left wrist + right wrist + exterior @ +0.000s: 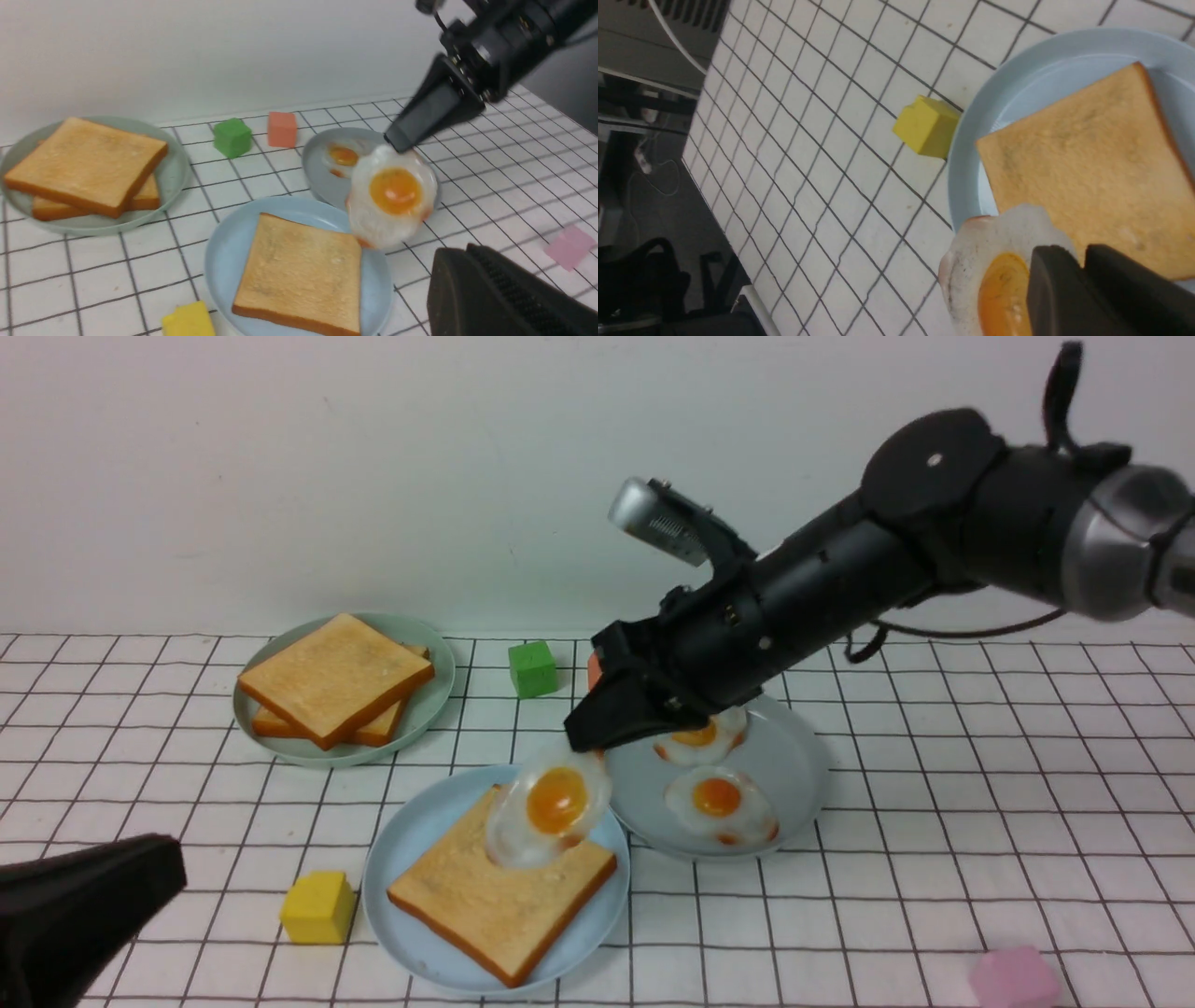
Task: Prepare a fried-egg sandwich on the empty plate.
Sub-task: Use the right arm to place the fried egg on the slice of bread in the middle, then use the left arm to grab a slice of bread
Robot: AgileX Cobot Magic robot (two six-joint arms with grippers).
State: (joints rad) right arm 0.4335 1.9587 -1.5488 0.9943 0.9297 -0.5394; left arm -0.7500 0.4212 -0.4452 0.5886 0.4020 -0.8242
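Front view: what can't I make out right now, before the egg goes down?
All in the front view:
Far egg on grey plate: partly behind right gripper.
Red cube: mostly behind that arm.
Left gripper: cut off by the frame corner, jaw gap not visible.
Held egg: unclear whether it touches the toast.

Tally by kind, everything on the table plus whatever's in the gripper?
Plates: 3 (green plate, blue plate, grey plate)
Toast slices: 3 (upper slice and lower slice on green, single slice on blue)
Fried eggs: 3 (held egg, far egg, near egg)
Blocks: 4 (green block, yellow block, pink block, orange block)
Total: 13
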